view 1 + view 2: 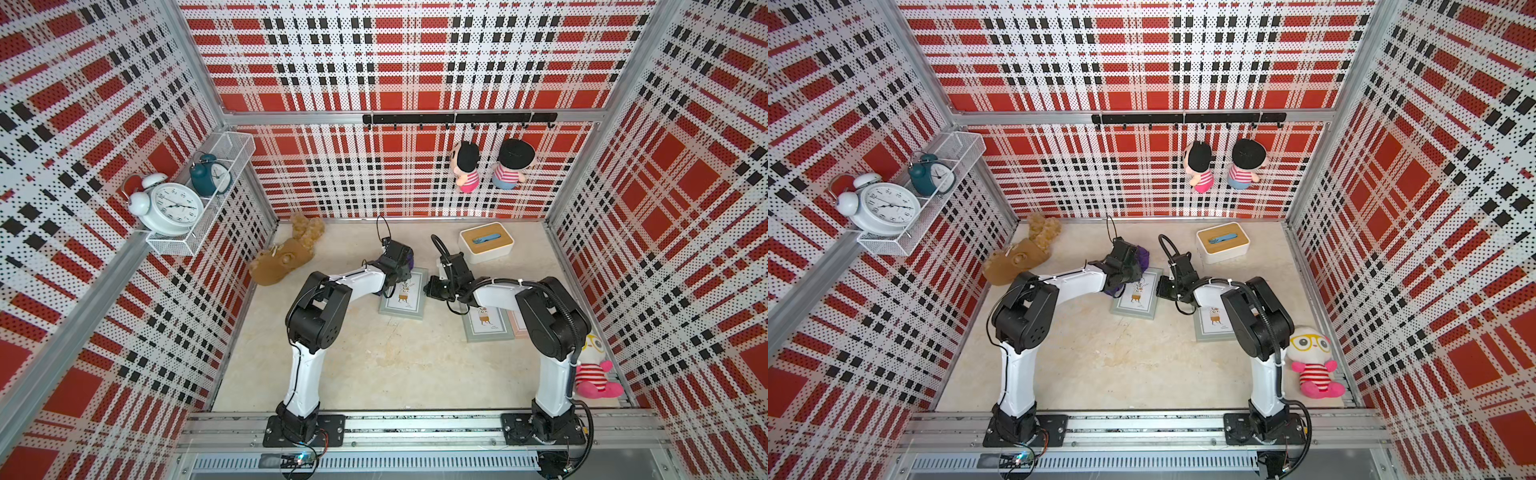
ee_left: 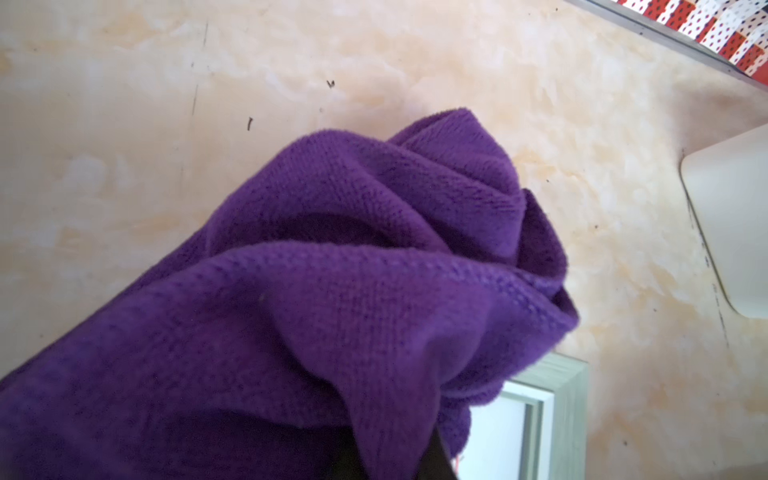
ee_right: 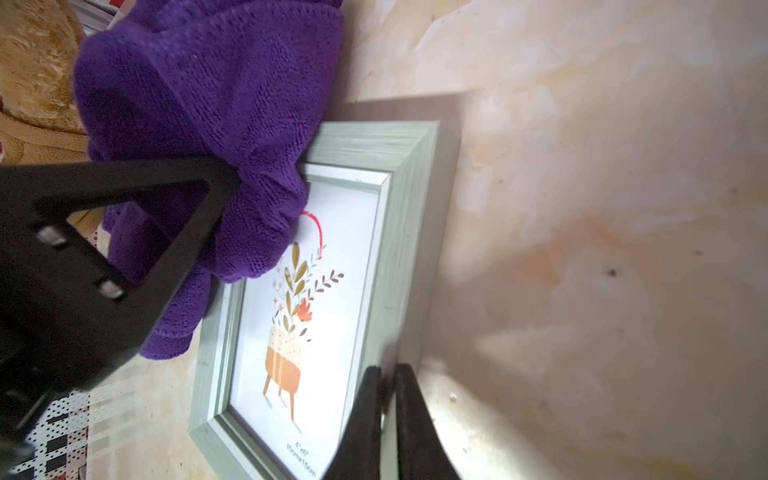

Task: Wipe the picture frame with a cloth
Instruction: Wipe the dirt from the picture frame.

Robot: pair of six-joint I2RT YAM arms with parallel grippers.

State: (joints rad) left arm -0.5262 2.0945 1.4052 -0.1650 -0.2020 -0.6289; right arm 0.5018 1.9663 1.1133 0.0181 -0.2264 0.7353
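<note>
Cloth, deep purple, sits bunched in the left gripper, jaws clamped on it. In both top views it covers the 11 o'clock corner of the picture frame, which lies flat mid-table. Right gripper, jaws pinched together, sits at the frame's 3 o'clock edge.

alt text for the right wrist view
A bunched purple cloth, gripped by the left hand, rests on one end of a pale green picture frame lying flat on a marbled beige table. The frame holds a print of a potted plant; the shut right hand sits against its long edge.
</note>
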